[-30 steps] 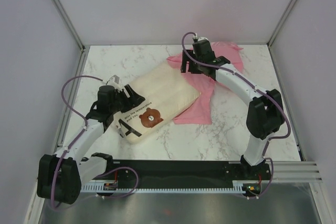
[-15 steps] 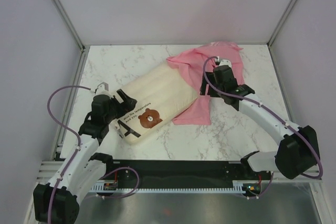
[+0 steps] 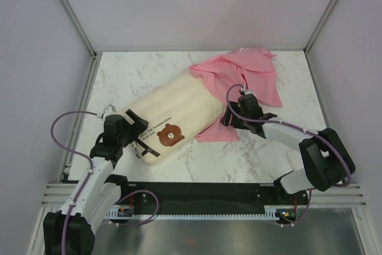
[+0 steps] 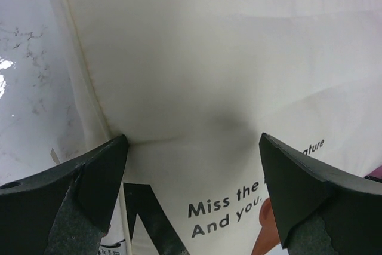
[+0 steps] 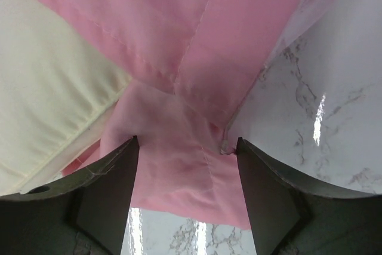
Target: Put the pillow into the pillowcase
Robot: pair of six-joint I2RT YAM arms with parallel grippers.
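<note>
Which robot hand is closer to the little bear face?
Left. The left hand sits over the pillow beside the bear face; the right hand is over the pink pillowcase.

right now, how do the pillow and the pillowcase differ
The pillow is cream; the pillowcase is pink. The pillow is plump, quilted and rectangular, while the pillowcase is thin and lies rumpled with folds. The pillow bears a brown bear face and dark text; the pillowcase shows no print I can see. Both are soft fabric lying on the table, overlapping at the pillow's far end.
</note>
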